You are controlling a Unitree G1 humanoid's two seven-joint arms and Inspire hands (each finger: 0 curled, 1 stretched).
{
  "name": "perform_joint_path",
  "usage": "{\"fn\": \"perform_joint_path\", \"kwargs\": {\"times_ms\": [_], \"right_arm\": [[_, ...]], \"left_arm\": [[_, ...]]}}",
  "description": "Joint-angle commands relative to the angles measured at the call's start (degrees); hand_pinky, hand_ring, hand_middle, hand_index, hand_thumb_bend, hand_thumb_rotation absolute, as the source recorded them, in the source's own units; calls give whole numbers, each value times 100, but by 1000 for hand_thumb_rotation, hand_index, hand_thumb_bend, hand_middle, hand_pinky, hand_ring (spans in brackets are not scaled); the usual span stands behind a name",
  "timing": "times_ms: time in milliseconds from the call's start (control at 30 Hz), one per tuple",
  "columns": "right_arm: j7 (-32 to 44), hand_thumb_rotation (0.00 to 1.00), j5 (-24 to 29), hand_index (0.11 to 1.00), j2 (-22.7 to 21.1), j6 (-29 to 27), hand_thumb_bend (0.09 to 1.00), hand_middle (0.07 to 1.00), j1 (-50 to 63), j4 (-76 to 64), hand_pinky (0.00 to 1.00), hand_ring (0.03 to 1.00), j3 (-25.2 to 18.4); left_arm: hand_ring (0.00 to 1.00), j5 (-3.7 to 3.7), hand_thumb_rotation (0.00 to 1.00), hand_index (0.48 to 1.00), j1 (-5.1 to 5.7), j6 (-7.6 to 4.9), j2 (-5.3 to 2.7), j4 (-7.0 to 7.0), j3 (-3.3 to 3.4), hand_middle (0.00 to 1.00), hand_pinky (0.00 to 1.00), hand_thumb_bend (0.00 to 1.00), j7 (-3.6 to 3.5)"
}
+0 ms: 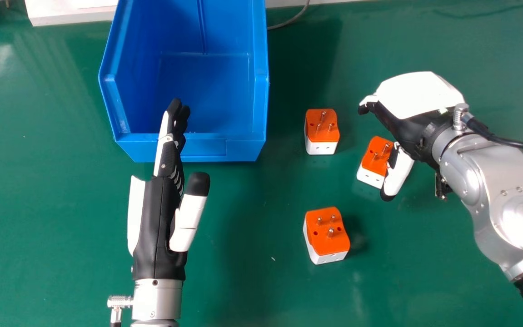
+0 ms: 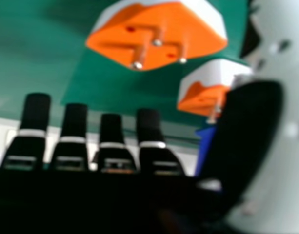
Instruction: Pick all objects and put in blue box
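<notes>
Green tabletop point(image 1: 243, 286) carries a blocky orange-and-white plug adapter with metal pins point(image 1: 321, 131), right of the open-fronted blue plastic box point(image 1: 241, 147); a matching nearer adapter point(image 1: 327, 236); and a third adapter point(image 1: 374, 159), partly hidden by the right hand's thumb. That black-and-white right hand point(image 1: 418, 95) is released, its fingers extended; whether its thumb touches the adapter, I cannot tell. The black-and-white left hand point(image 1: 156, 218) is released too, fingers straight over the box's front edge.
</notes>
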Motion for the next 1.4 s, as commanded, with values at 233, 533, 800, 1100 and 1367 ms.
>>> {"fn": "perform_joint_path", "kwargs": {"times_ms": [233,533,800,1100,1367], "right_arm": [[-131,171,-81,753,-107,52,973,800,-253,222,666,744,254],[-425,198,91,736,-95,-117,992,778,-237,498,613,714,406],[-537,200,231,740,-117,-298,992,774,-291,787,610,735,456],[-636,201,386,774,-106,-413,985,810,-506,1151,645,778,466],[-793,186,658,808,-96,-627,960,851,-773,1656,673,810,497]], "left_arm": [[978,64,973,964,-52,-125,20,2,-33,970,1000,918,24],[976,33,971,964,-47,-129,20,-12,-37,969,1000,919,4],[975,33,968,965,-44,-138,18,8,-32,968,1000,924,-1],[974,29,968,964,-30,-120,23,-14,-31,967,1000,925,-15],[974,90,969,962,-37,-170,15,13,-14,967,1000,924,51]]}}
